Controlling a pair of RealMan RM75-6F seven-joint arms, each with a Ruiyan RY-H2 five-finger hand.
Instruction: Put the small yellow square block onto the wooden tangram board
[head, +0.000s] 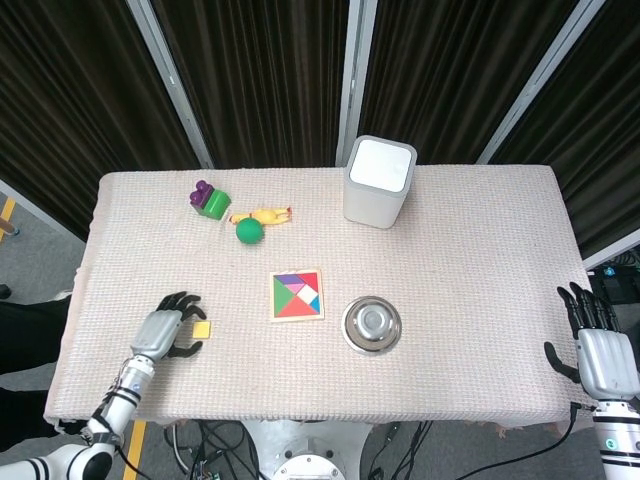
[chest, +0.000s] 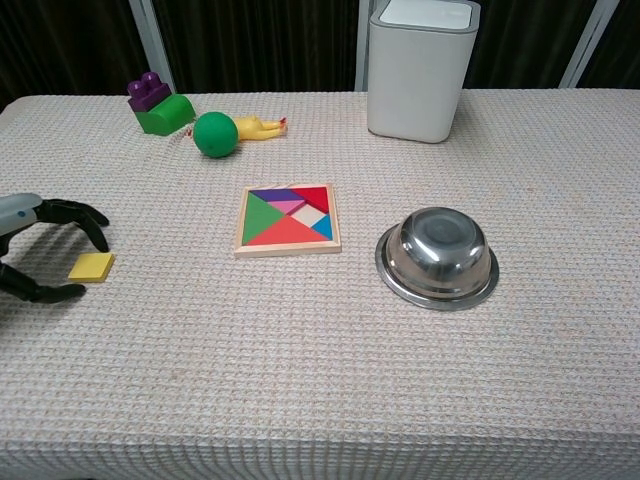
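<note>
The small yellow square block (head: 202, 329) (chest: 92, 266) lies flat on the cloth near the table's front left. My left hand (head: 165, 329) (chest: 40, 245) hovers just left of it, fingers spread and curved around the block's near and far sides without gripping it. The wooden tangram board (head: 297, 295) (chest: 288, 219), filled with coloured pieces, lies at the table's middle, well right of the block. My right hand (head: 598, 350) is open off the table's right front corner, holding nothing.
An upturned steel bowl (head: 372, 324) (chest: 437, 256) sits right of the board. At the back stand a white box (head: 379, 181) (chest: 420, 66), a green ball (chest: 214, 134), a yellow toy (chest: 259, 127) and a green-purple block (chest: 158, 104).
</note>
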